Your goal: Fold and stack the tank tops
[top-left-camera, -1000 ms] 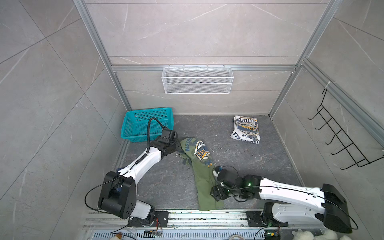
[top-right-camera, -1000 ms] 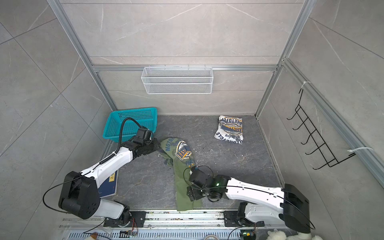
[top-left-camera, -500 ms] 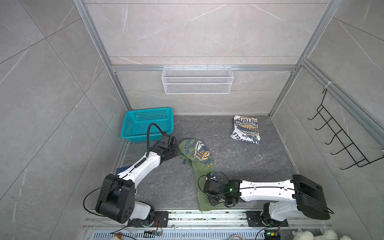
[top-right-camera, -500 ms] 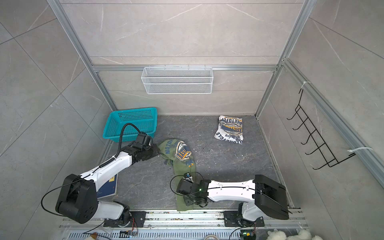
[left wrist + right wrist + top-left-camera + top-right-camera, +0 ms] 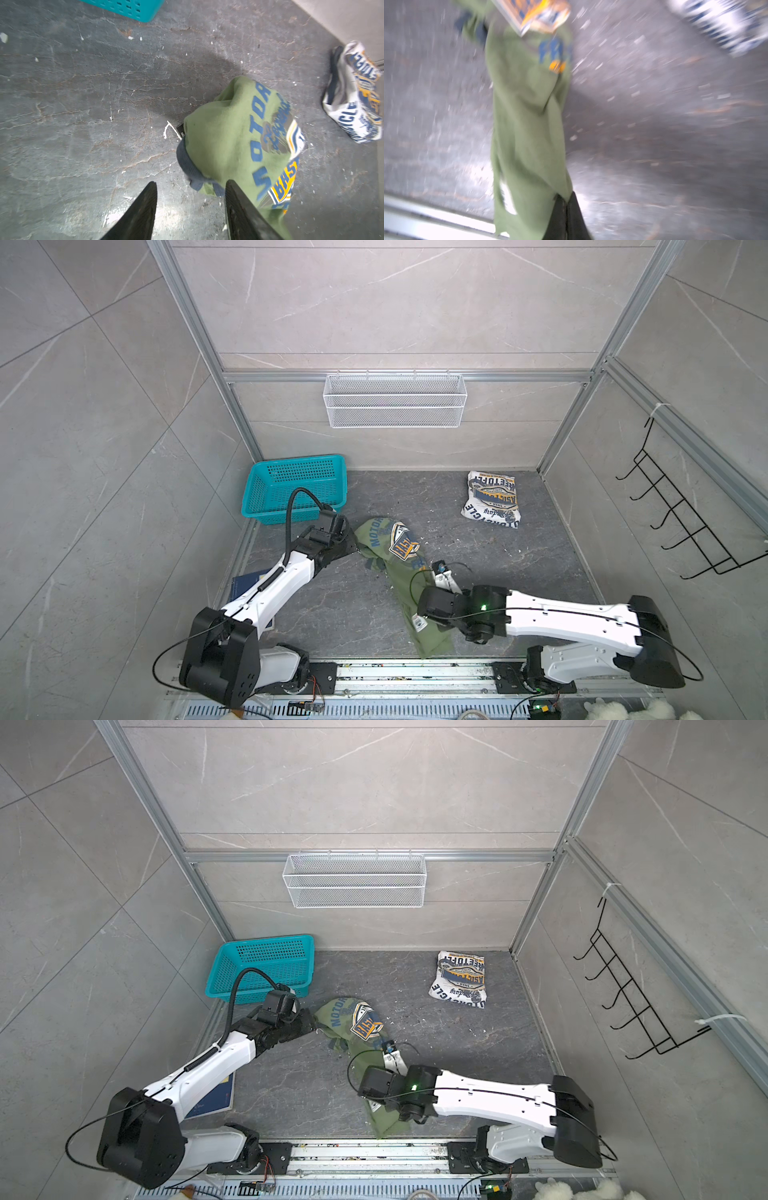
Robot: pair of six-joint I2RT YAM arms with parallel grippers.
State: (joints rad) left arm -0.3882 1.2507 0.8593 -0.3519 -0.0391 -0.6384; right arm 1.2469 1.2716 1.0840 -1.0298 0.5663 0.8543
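1. At the far left a teal basket sits against the wall, apart from the work.
2. The left gripper has its jaws about half apart above and just short of the grey trim of the olive tank top, clamping nothing.
3. That top lies mid-floor as a rumpled strip running near to far.
4. The right gripper is closed, apparently pinching the near hem.
5. At the far right lies the white tank top, folded. Folding the olive one looks in hand. Next, the left jaws should close on the trim.

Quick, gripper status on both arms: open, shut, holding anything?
Left gripper: jaws open above and just short of the trim of the olive tank top, nothing clamped.
Right gripper: jaws shut on the olive tank top's hem.
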